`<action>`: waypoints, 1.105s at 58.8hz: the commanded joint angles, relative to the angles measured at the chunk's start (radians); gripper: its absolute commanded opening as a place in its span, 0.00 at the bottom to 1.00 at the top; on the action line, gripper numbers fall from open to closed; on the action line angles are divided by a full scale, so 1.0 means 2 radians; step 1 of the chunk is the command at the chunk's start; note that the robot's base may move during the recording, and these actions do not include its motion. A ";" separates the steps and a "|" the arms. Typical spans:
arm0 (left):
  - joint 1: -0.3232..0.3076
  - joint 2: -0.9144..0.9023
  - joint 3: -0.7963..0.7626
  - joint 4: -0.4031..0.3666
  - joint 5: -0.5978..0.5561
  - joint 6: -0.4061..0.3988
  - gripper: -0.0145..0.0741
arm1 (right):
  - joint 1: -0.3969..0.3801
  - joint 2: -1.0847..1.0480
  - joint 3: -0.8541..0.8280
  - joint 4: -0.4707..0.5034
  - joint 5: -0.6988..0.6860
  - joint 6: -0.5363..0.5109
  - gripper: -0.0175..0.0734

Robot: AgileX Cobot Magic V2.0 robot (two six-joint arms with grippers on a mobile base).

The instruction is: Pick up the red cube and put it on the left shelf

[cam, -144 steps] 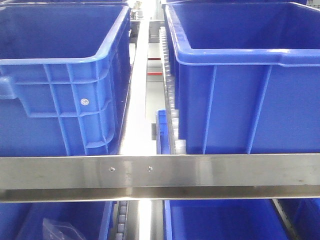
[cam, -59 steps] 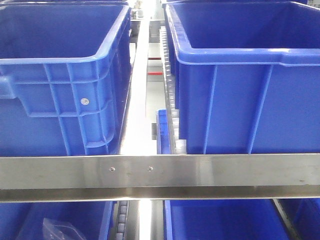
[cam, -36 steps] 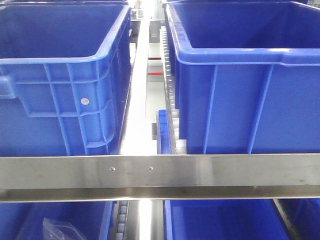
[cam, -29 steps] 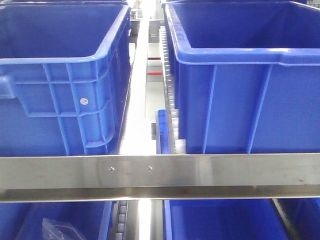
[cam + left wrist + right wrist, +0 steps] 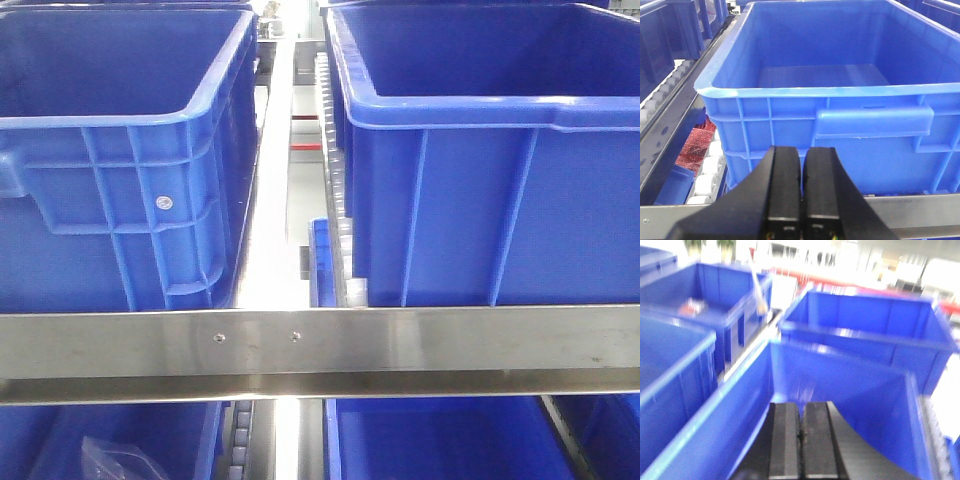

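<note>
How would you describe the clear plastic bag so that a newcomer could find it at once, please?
Start at the steel shelf rail crossing the front view. Below its left end sits a blue bin, and the crumpled clear plastic bag lies inside. It is the only transparent item among solid blue bins.

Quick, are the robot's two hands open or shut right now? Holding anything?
Left tool: shut, holding nothing.
Right tool: shut, holding nothing.
</note>
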 commanded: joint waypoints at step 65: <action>-0.002 -0.008 0.012 -0.002 -0.044 0.000 0.28 | -0.026 -0.236 0.408 0.099 -0.188 0.002 0.24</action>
